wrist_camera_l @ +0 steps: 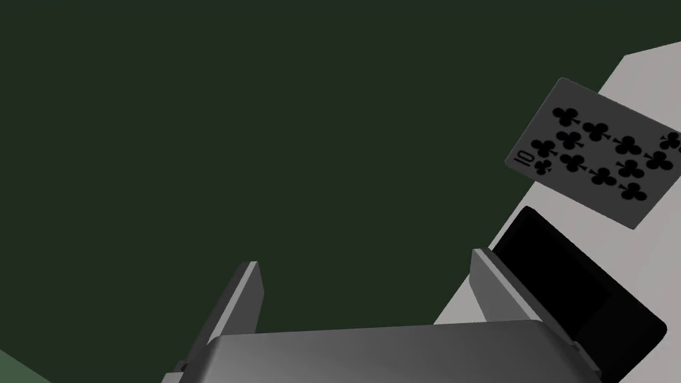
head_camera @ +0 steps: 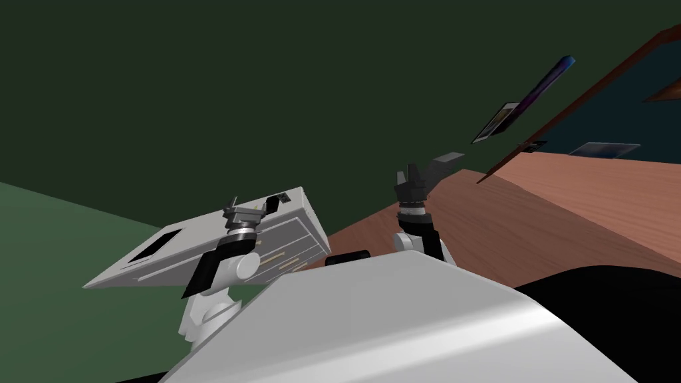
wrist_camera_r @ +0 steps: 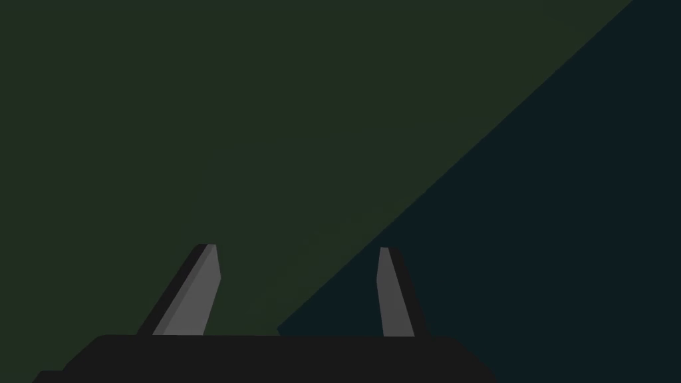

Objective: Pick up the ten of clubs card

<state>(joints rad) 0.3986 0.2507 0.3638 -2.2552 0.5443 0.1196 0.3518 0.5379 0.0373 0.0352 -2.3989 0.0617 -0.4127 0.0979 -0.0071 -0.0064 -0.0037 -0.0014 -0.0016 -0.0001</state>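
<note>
The ten of clubs card [wrist_camera_l: 594,157] is grey with black club pips and lies flat on the light grey top of a low drawer cabinet [wrist_camera_l: 642,86]. In the head view the card [head_camera: 282,197] is a small patch near the cabinet top's far corner. My left gripper [wrist_camera_l: 367,287] is open and empty, off the cabinet's edge, with the card ahead and to one side beyond a black rectangle [wrist_camera_l: 577,292]. It hovers over the cabinet [head_camera: 199,249] in the head view, left gripper [head_camera: 234,206]. My right gripper [wrist_camera_r: 298,269] is open and empty, raised at centre [head_camera: 410,175].
A second black rectangle [head_camera: 156,246] lies on the cabinet top's near end. Drawer fronts [head_camera: 292,246] face me. Brown wood flooring [head_camera: 545,213] spreads to the right, with framed pictures [head_camera: 495,122] on the wall beyond. A black area [head_camera: 618,312] lies at lower right.
</note>
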